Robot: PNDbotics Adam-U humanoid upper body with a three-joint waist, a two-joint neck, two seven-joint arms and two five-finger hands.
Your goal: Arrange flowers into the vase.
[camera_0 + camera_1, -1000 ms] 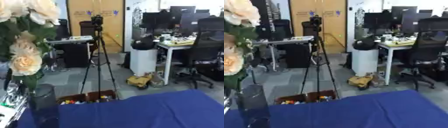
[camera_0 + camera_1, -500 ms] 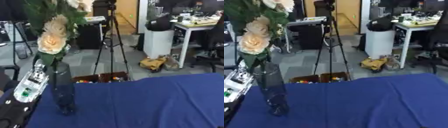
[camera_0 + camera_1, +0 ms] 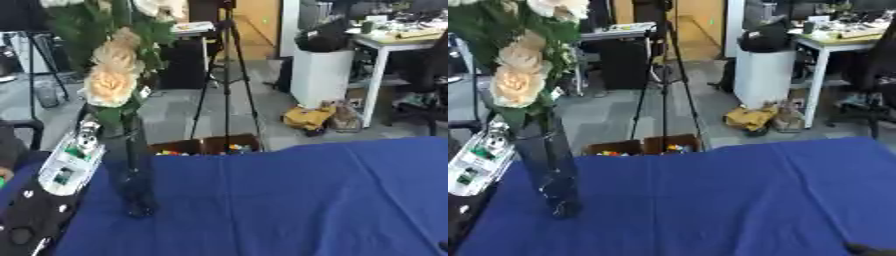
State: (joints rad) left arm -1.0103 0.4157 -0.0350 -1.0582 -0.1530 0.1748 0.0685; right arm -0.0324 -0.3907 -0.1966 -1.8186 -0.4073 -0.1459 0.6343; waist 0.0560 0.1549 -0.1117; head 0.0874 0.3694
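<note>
A tall dark glass vase (image 3: 549, 170) stands on the blue tablecloth (image 3: 289, 200) at the left. It holds cream and peach roses (image 3: 109, 85) with green leaves that reach past the top edge. My left arm rises from the lower left corner, its white and green forearm (image 3: 68, 162) leaning against the vase's left side. My left hand (image 3: 87, 131) sits by the vase's upper part, blurred and partly behind it. A dark tip (image 3: 866, 248) at the lower right corner may be my right hand.
The table's far edge runs across the middle of the view. Behind it on the office floor stand a camera tripod (image 3: 226, 80), a box of small coloured items (image 3: 206, 146), a white bin (image 3: 761, 75), a desk and a chair.
The whole picture has shifted: the camera tilted down and turned left, so the vase and more of the blue cloth now show. The vase itself stays where it stood.
</note>
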